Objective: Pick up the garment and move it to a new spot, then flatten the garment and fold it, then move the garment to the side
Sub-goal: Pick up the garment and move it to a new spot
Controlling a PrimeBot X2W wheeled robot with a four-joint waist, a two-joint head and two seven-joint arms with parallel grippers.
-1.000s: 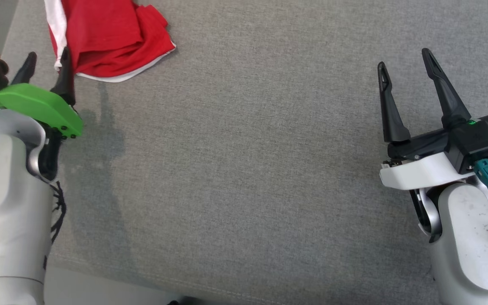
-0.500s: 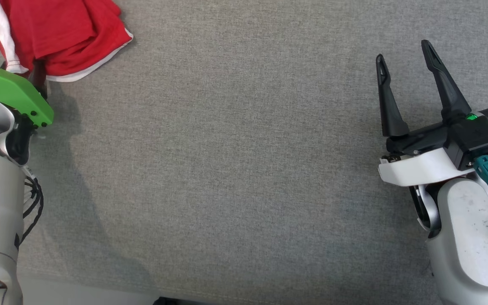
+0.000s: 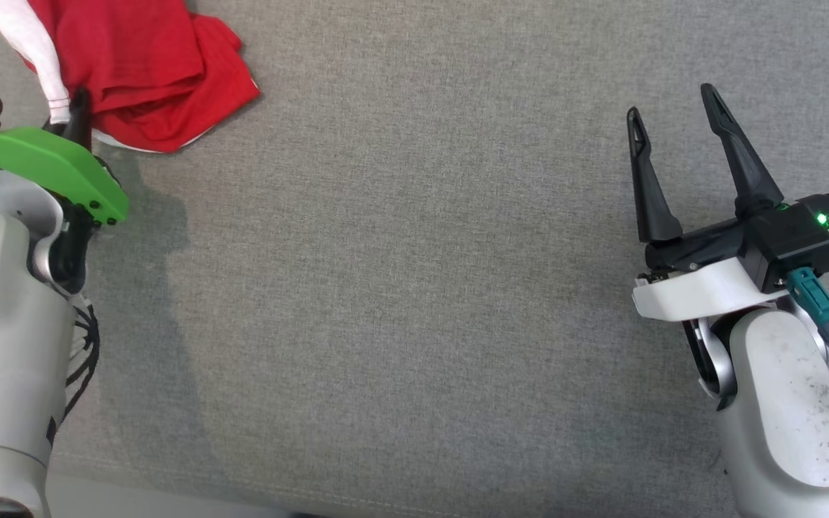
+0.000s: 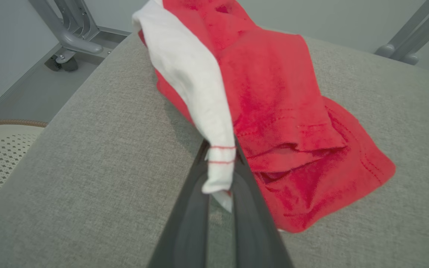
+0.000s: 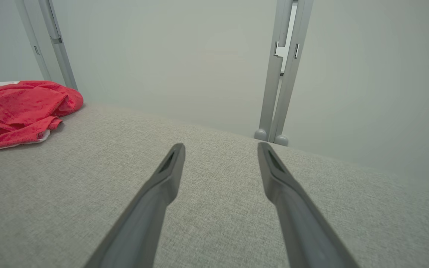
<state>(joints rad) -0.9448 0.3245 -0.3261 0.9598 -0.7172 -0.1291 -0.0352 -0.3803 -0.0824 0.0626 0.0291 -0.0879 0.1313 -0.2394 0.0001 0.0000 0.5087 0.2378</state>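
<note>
Pinching crumpled red garment (image 4: pixel 281 111) by its white strip, left gripper (image 4: pixel 220 156) jaws clamp; right gripper (image 3: pixel 668 101) jaws apart.

Red garment (image 3: pixel 148 65) at 11 o'clock, white stripe (image 4: pixel 196 89) with two red stitch lines. Grey woven cushion (image 3: pixel 414 324). Green guard (image 3: pixel 47 164) at 9 o'clock. Black right gripper (image 3: pixel 670 101), white guard (image 3: pixel 702 296) at 3 o'clock.

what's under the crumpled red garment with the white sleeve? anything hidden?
Grey woven fabric surface shows all round the crumpled red-and-white garment, so it lies on that. Anything beneath its folds is covered. Its white cuff is pinched in the shut left gripper.
</note>
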